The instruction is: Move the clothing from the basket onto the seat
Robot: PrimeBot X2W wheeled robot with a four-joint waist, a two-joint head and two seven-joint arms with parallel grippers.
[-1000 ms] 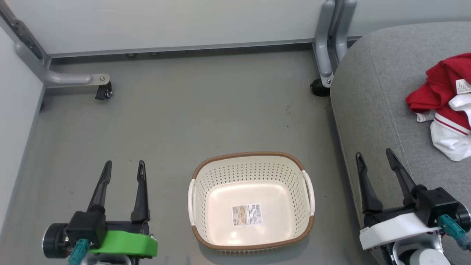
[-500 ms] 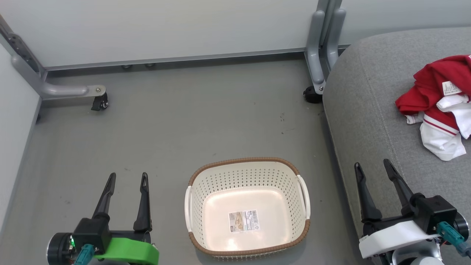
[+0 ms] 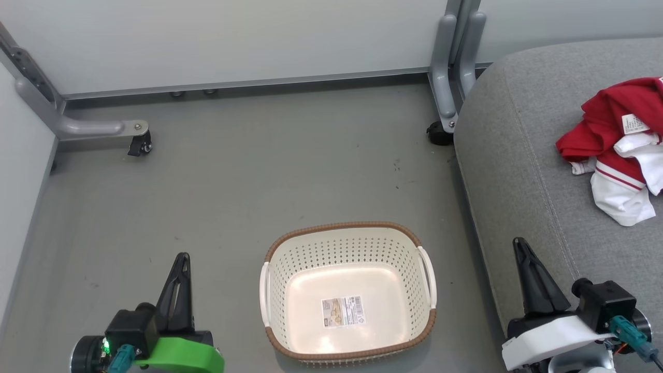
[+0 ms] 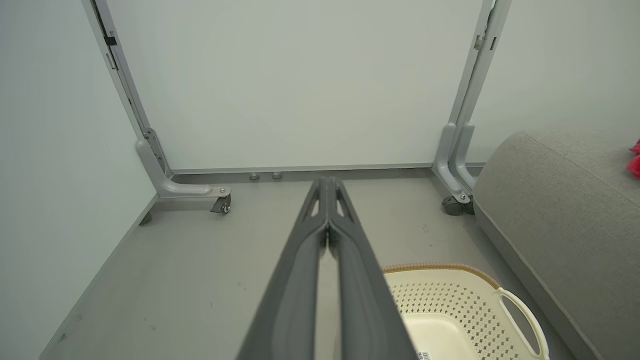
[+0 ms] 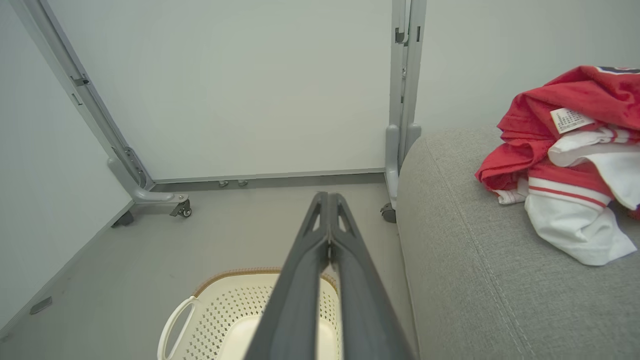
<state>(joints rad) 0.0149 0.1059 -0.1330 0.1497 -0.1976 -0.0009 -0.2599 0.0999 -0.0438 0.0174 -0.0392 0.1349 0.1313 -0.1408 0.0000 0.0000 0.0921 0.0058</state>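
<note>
1. Head view: the clothing [image 3: 614, 134] is lying crumpled on the seat [image 3: 518, 171], well apart from the basket [image 3: 344, 226].
2. The basket is standing on the floor [image 3: 259, 171] just beside the seat, its label sticker [image 3: 343, 311] showing on the base.
3. The left gripper [image 3: 182, 257] and right gripper [image 3: 519, 242] are flanking the basket, each with fingers clenched together, holding nothing.
</note>
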